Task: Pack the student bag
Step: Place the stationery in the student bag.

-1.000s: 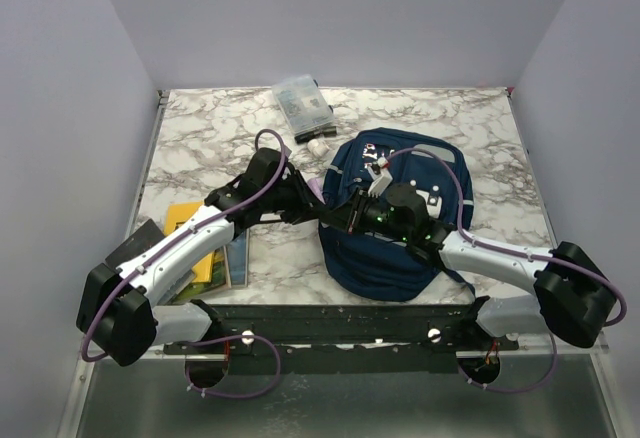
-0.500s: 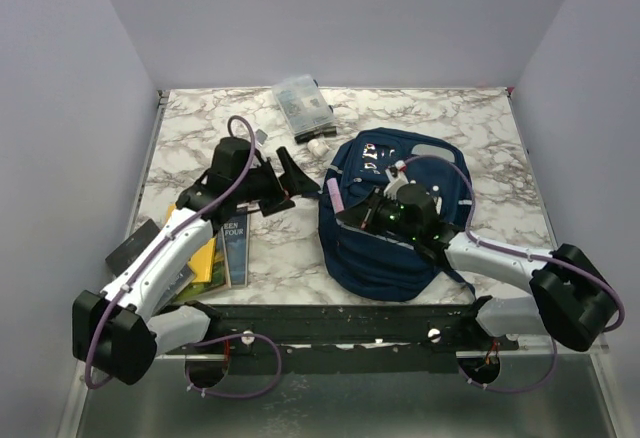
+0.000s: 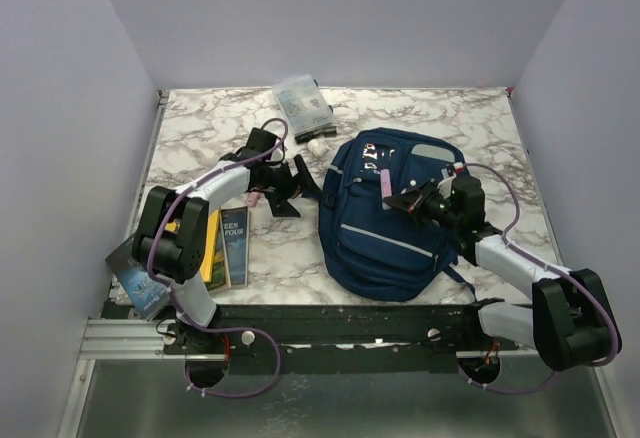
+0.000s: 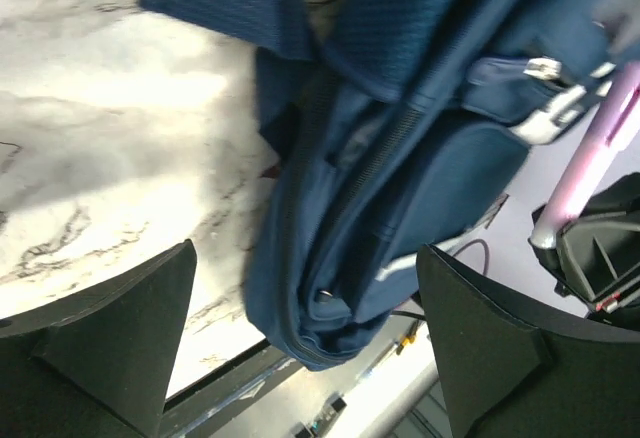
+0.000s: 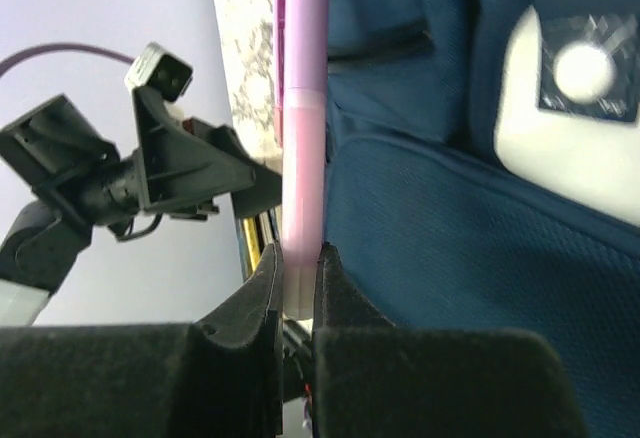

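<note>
Pink marker (image 3: 384, 184) is clamped lengthwise over the bag (image 3: 385, 248) by the right end effector (image 3: 407, 201); left end effector (image 3: 293, 190) gapes empty alongside.

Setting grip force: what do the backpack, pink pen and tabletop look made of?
The student bag: matte navy woven fabric, weave texture and creases visible. The pink pen: smooth, slightly glossy, likely plastic. The tabletop: marble-patterned, grey veining; stone or laminate unclear.

student bag (image 3: 385, 228): on table (image 3: 490, 128), right of centre;
books (image 3: 226, 248): left of bag, near edge;
pouch (image 3: 302, 106): behind, far edge;
marker (image 3: 384, 184): over bag
</note>
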`<move>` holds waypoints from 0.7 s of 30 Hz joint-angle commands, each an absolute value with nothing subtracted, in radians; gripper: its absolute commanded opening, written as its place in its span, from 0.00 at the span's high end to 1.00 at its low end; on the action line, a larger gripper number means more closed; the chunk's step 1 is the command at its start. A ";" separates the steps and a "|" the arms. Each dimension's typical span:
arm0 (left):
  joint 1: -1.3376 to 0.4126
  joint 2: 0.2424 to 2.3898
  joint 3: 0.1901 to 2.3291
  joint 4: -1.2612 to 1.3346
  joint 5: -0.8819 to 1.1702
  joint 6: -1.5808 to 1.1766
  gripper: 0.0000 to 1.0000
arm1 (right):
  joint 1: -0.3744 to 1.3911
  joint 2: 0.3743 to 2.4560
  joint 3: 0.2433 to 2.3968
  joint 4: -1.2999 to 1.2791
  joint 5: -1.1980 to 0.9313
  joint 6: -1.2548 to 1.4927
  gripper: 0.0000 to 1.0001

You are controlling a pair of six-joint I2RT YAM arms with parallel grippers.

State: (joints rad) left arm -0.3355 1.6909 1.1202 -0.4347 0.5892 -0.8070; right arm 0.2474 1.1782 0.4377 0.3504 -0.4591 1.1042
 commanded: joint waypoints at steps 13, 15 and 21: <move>-0.418 1.854 1.123 -0.317 0.779 -0.817 0.45 | 0.236 1.308 0.290 0.610 -0.619 1.405 0.99; -0.424 1.862 1.121 -0.310 0.779 -0.823 0.49 | 0.235 1.323 0.295 0.618 -0.591 1.402 0.99; -0.426 1.888 1.113 -0.304 0.773 -0.823 0.64 | 0.236 1.410 0.285 0.816 -0.545 1.472 0.99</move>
State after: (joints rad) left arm -0.4202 1.8626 1.1194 -0.3305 0.7429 -0.8211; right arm 0.2401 1.3647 0.3008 0.6628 -0.5957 1.4136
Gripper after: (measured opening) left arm 0.391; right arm 0.084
